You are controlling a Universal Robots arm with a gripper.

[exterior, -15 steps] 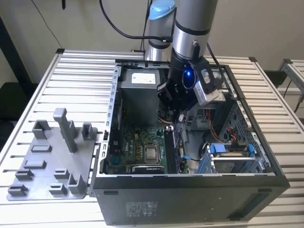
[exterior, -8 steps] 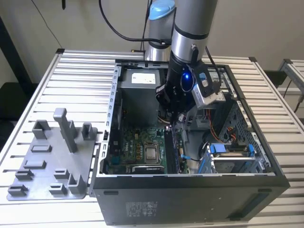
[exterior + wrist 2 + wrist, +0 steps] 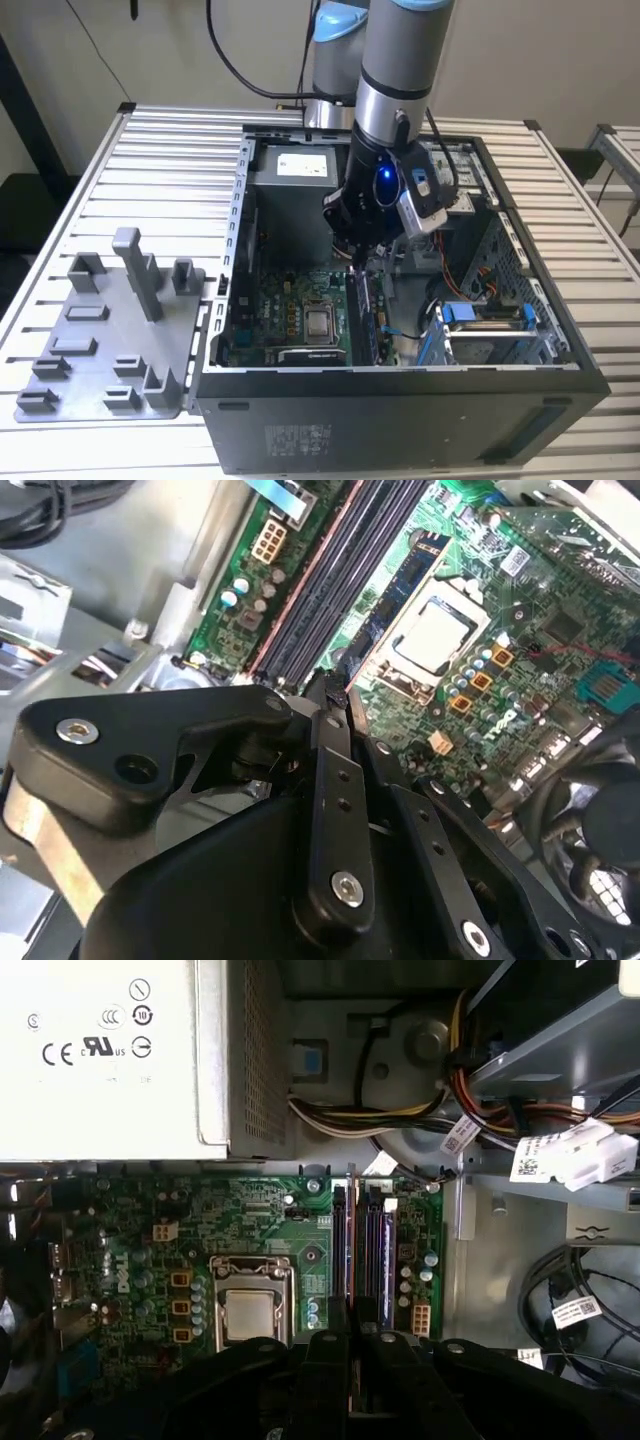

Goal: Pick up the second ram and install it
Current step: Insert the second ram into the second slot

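A ribbed metal tabletop [image 3: 90, 180] of pale slats carries an open black computer case [image 3: 400, 410] lying on its side, with a grey plastic holder tray [image 3: 110, 340] of blocks and posts beside it on the exterior view's left. The arm reaches down into the case, and its claw [image 3: 358, 262] hangs low over the memory slots [image 3: 362, 315] of the green circuit board [image 3: 285, 310].

In the second wrist view the claw [image 3: 335, 695] has its black fingers [image 3: 330, 770] drawn close together, and a thin dark edge between them looks like the second ram [image 3: 338, 680], held upright just above or at the slots [image 3: 330, 590]. I judge it clenched on the stick, though the grip point is mostly hidden by the fingers. In the first wrist view the fingers [image 3: 330, 1360] line up with the long dark slots [image 3: 365, 1250] beside the square silver processor socket [image 3: 250, 1312].

The risks, as I judge them: the stick is thin, flat and stiff, so a slight tilt or offset could set it on the slot's rim instead of inside, and pressing then could bend the board or chip the contacts. The slots sit tightly side by side, so it might enter the wrong one. Bundled cables [image 3: 350, 1110] and the metal power box [image 3: 110, 1050] crowd the space nearby.
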